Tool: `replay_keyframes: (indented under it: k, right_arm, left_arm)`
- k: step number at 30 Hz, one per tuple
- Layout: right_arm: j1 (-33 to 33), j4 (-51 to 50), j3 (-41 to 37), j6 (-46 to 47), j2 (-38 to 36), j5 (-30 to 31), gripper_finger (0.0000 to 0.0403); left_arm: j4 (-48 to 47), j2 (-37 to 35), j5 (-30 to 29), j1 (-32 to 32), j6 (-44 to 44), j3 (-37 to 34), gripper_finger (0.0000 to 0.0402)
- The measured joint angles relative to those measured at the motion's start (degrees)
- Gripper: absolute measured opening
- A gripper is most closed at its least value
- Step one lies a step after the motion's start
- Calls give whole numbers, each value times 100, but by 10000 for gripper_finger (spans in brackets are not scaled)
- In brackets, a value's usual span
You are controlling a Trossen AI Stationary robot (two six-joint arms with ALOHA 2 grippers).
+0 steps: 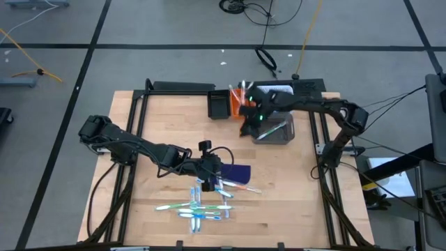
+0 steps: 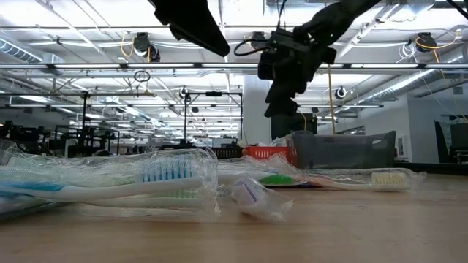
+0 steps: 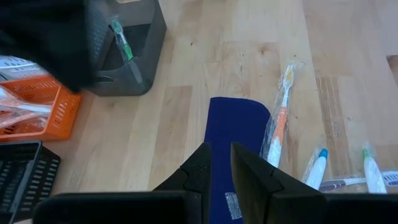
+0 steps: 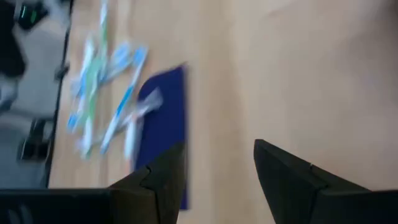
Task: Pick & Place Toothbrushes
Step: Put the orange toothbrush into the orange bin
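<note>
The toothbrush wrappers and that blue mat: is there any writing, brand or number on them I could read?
None can be read.
Blue mat: a small pale label near the left gripper, too small to read.
Toothbrushes: clear wrappers, no legible print.
Purple mark on the small packet: too blurred to read.

Right wrist view — toothbrushes [image 4: 102, 93] blurred

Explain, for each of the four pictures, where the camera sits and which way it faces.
High view: overhead, facing down at a slant; both arms, wooden table.
Low view: at tabletop height, facing level across wrapped toothbrushes; arms hang from above.
Left wrist view: on the left arm, facing down past the left gripper onto the blue mat.
Right wrist view: on the right arm, facing down past the open right gripper.
Both wrist views share the mat.
</note>
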Motion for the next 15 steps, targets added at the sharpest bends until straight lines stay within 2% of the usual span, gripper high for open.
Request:
replay_keyframes:
  k: [4,8,10,15]
  right_arm:
    - [711,135,-429,79,-136,24,180]
    - [1410,737,-1111,524,-434,30,180]
    - [1762,1360,-1498,866,-599,85,180]
    - [2674,2418,-2451,1502,-924,1205,180]
  left_arm:
    - [-40,0,0,0,0,0,63]
    - [-136,0,2,0,0,0,63]
    - [-140,0,2,0,0,0,63]
    - [-95,0,2,0,10,0,63]
